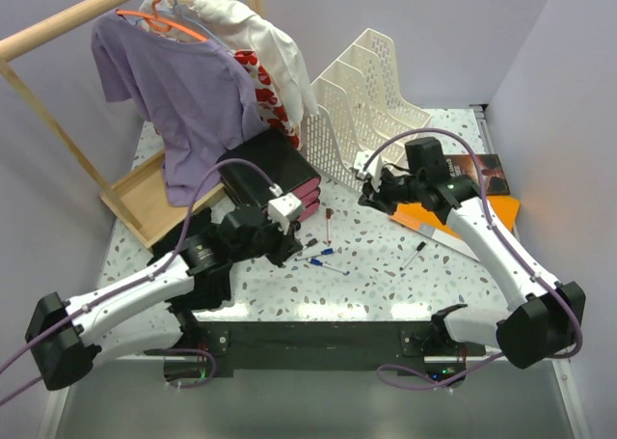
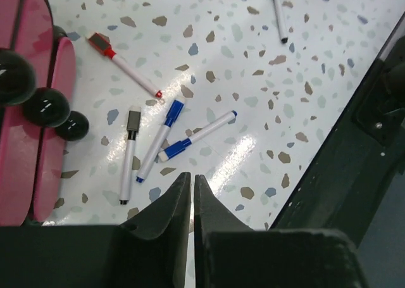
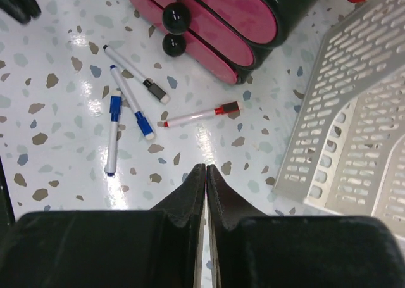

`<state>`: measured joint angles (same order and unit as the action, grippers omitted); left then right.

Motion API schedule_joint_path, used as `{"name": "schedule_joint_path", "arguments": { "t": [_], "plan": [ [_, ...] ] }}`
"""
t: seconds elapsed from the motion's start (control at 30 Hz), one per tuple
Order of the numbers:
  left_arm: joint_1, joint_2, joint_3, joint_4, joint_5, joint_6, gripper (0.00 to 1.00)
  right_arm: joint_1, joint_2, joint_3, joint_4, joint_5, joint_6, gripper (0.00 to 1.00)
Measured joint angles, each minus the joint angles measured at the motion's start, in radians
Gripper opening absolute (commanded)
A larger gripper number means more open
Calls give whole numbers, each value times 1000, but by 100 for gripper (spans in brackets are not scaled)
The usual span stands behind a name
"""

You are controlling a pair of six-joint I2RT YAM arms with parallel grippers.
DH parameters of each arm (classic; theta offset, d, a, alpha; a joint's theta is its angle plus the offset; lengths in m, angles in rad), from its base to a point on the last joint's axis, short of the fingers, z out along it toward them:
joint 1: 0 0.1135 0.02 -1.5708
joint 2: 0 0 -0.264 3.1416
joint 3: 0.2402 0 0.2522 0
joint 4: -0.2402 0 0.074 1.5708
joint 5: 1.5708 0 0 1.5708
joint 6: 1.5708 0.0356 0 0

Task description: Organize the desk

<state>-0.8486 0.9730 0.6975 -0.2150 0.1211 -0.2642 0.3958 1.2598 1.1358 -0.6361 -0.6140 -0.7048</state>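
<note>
Top view, near edge: both arms reach out over the desk [image 1: 386,285], a white speckled top filling the middle of the frame. The left gripper [image 1: 292,254] and right gripper [image 1: 366,196] both hover above it, fingers pressed almost together with nothing between them; each wrist view confirms this, left gripper [image 2: 192,177], right gripper [image 3: 205,168].

Mid-desk: four markers [image 3: 136,74] lie loose, two blue-capped, one black-capped, one red-capped [image 3: 202,114]. Only the left wrist view and the top view show a fifth, lone black marker [image 2: 278,12], well apart to the right.

Beyond: a black drawer unit [image 3: 215,22] with pink fronts. The right wrist view adds the white mesh file rack [image 3: 354,111] beside it.

Top view only: an orange folder [image 1: 453,217] and a dark book [image 1: 482,174], its cover print too small to read; farthest, a purple shirt [image 1: 183,92] on a wooden rail.
</note>
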Motion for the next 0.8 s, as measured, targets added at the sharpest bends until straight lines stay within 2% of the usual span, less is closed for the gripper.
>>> {"name": "schedule_joint_path", "arguments": {
  "t": [0.07,0.23,0.43,0.8],
  "plan": [
    [-38,63,3,21,-17,15,9,-45,-23,-21,2,-19,16,10],
    [-113,255,54,19,-169,54,10,-138,-18,-57,2,-69,51,11],
    [-173,435,155,21,-369,104,13,-163,-16,-74,6,-109,69,13],
    [-175,586,245,39,-693,147,33,-163,-16,-82,10,-138,75,14]
  ]
}}
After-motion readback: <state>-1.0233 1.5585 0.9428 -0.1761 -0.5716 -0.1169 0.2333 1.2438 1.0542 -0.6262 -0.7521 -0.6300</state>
